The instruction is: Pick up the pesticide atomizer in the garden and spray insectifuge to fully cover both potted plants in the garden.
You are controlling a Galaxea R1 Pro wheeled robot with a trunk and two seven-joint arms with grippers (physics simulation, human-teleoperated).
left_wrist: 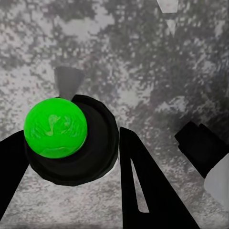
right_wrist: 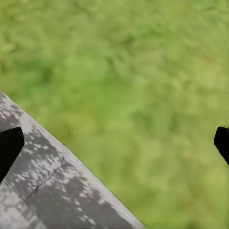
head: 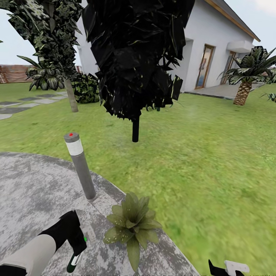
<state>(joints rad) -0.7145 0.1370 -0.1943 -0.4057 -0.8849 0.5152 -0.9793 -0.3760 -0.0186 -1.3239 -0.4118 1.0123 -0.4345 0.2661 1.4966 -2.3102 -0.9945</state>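
Left gripper: our black left gripper (head: 76, 245) hangs over the round mottled grey paved patio (head: 30, 191), its fingers closed around the slim dark green spray bottle with a white label (head: 73, 261).
Bottle end: in the left wrist view we look at the bottle's bright green round end in a black collar (left_wrist: 56, 128), with a black finger (left_wrist: 143, 191) on each side of it.
Right gripper: our right gripper (right_wrist: 114, 143) is spread wide and empty above the lawn (right_wrist: 143, 71) at the patio edge.
Plant: the low rosette of broad pointed green leaves (head: 132, 226) sits at the patio rim, just beside the bottle and near the grey bollard lamp with a white band (head: 80, 166).
Handling: we judge the bottle light, rigid and smooth, so it may twist in the grip; holding mid-body near the label should steady it.
Nozzle: we cannot tell which way it faces.
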